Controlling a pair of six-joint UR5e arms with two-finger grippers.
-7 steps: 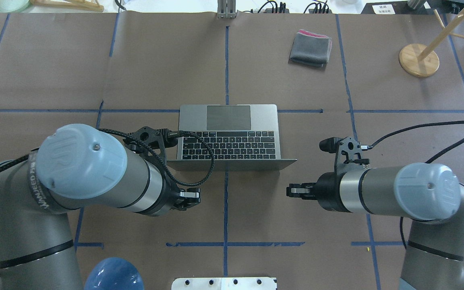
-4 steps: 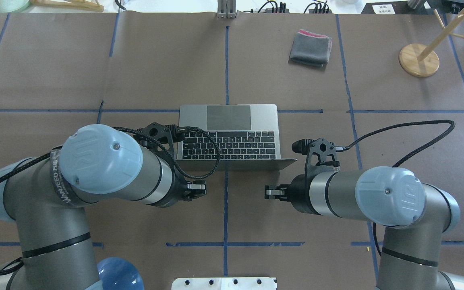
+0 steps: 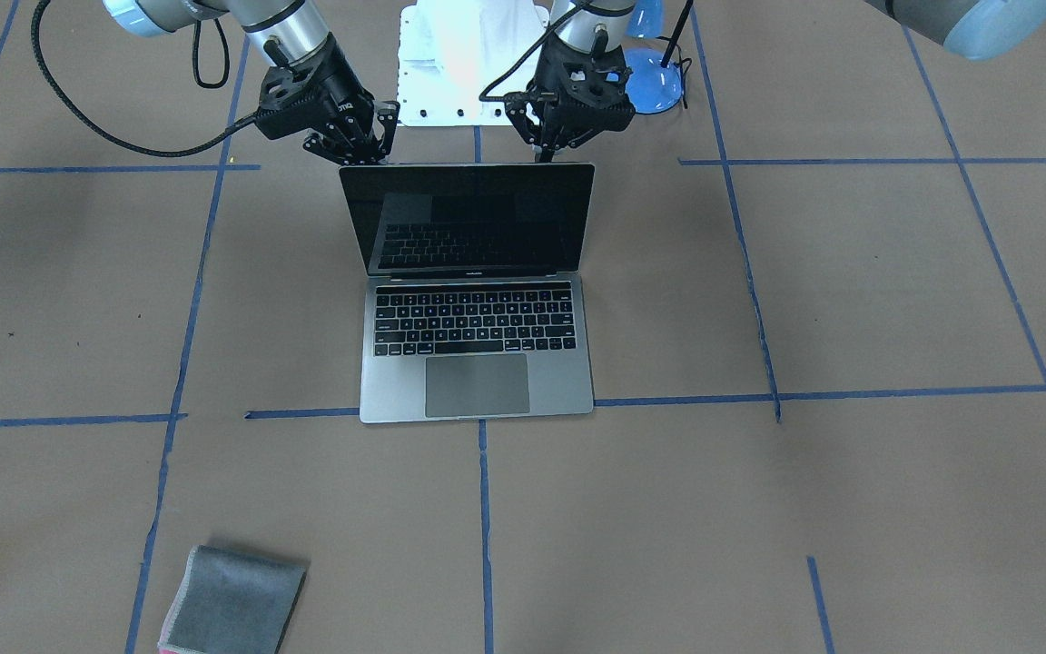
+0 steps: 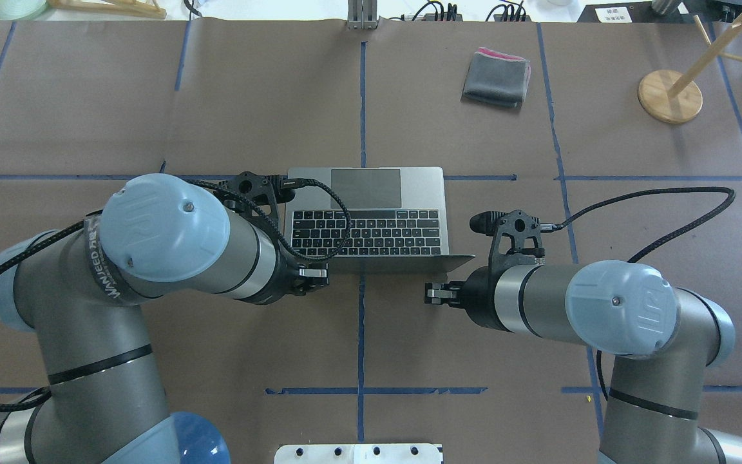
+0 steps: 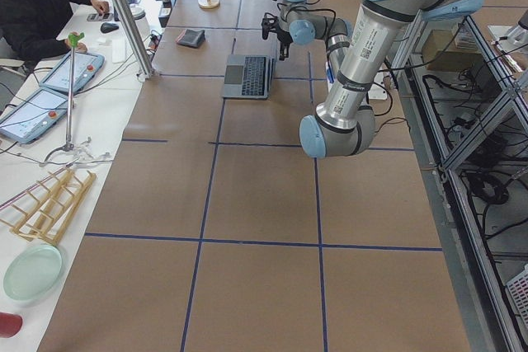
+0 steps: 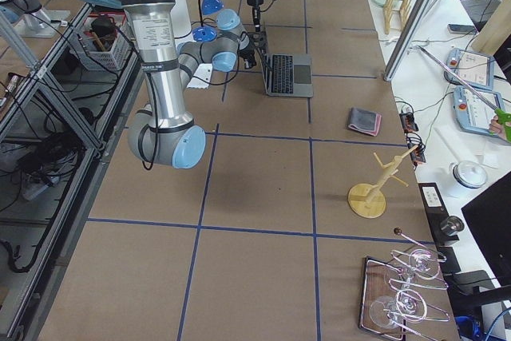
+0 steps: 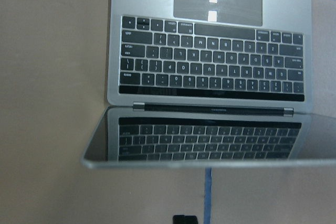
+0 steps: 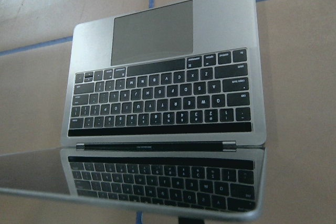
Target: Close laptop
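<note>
The laptop (image 4: pixel 364 219) stands open in the middle of the table, its keyboard and trackpad on the far side and its lid towards me. Its black screen faces the front view (image 3: pixel 468 222). My left gripper (image 4: pixel 313 273) is shut and empty, right behind the lid's top edge near its left end. My right gripper (image 4: pixel 433 294) is shut and empty, a little behind the lid near its right end, apart from it. In the front view the left gripper (image 3: pixel 543 153) and the right gripper (image 3: pixel 367 153) hang just behind the screen's top edge. Both wrist views look down on the keyboard (image 7: pixel 210 72) (image 8: pixel 163 100).
A folded grey cloth (image 4: pixel 496 77) lies at the far right of the laptop. A wooden stand (image 4: pixel 669 95) is at the far right. A blue dome (image 3: pixel 650 82) and the white base plate (image 4: pixel 358 453) are near the robot's base.
Both arms have moved in towards the laptop's lid. The left gripper has gone forward up to the lid's edge. The right gripper has moved left and slightly forward. The laptop has not moved.
</note>
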